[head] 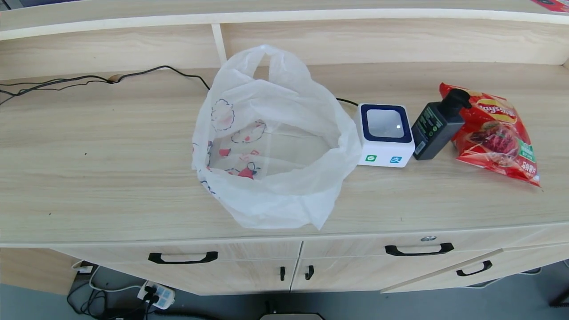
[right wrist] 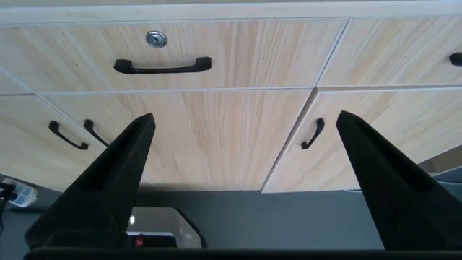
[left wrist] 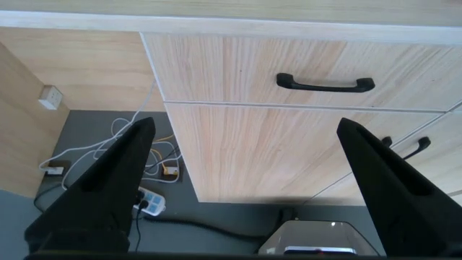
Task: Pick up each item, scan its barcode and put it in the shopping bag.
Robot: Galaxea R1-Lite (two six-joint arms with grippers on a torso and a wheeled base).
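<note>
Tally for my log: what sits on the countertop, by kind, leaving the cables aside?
Shopping bag: 1
Barcode scanner: 1
Dark pump bottle: 1
Red crisp packet: 1
Total: 4

The left end effector [left wrist: 245, 130] and the right end effector [right wrist: 245, 123] both have their fingers spread wide apart.

Shopping bag [head: 275, 146]: translucent white, red and dark blue printed figures. Scanner [head: 386, 135]: white, dark blue frame, green and blue icons. Bottle [head: 435, 129]: black. Crisp packet [head: 498, 138]: red, yellow markings. Counter [head: 111, 155]: pale wood grain.
</note>
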